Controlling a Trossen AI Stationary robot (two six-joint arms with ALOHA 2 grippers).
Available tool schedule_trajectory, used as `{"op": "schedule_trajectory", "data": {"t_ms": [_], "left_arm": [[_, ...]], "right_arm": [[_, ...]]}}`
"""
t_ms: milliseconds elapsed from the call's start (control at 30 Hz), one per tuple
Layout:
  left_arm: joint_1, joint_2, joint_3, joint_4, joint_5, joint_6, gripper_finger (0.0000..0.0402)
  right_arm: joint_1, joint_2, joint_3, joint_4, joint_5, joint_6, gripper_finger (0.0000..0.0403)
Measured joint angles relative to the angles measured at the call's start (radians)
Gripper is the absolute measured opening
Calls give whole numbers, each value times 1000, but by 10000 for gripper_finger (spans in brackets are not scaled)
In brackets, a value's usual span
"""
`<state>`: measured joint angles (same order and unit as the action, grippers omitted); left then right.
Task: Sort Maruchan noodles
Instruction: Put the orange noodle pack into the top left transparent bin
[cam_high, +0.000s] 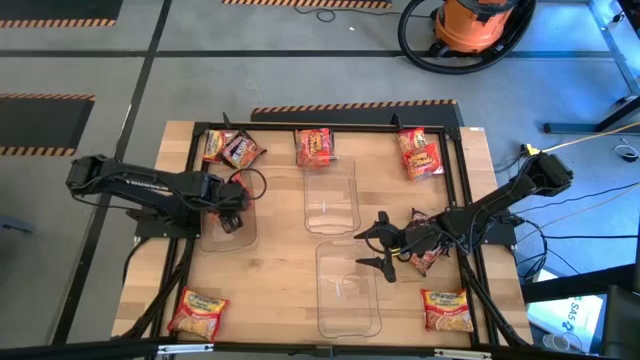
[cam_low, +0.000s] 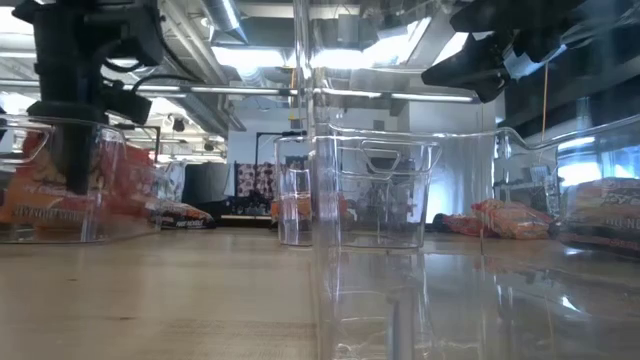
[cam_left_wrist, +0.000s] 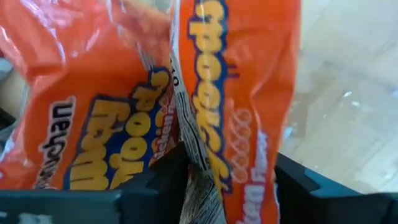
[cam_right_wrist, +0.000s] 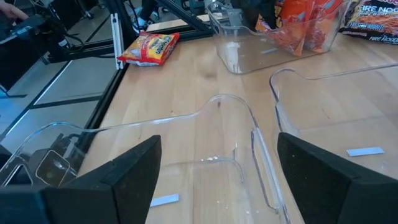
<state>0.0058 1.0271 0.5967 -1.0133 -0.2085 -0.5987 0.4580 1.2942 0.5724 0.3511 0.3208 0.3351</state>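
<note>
While left claw (cam_high: 233, 203) grips orange packet (cam_left_wrist: 236, 93) over bin (cam_high: 228, 230), right claw (cam_high: 383, 246) open.

Overhead, table-level and two wrist cameras share the table (cam_high: 270, 280).

Two dark jointed arms beside the table (cam_high: 270, 270): matte black links, thin black cables looping along them, blunt wedge-shaped fingers (cam_right_wrist: 134, 168).
</note>
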Motion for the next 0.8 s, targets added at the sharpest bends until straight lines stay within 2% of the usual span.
{"op": "schedule_trajectory", "data": {"t_ms": [233,400,600,800], "left_arm": [[4,0,52,-51,-10,8,201],[3,0,122,-151,-89,10,202],[3,0,126,-189,-176,10,202],[3,0,148,-186,-167,10,202]], "right_arm": [[0,0,0,4,0,0,298],[0,0,0,10,0,6,298],[0,0,0,17,0,9,298],[0,0,0,17,-1,9,298]]}}
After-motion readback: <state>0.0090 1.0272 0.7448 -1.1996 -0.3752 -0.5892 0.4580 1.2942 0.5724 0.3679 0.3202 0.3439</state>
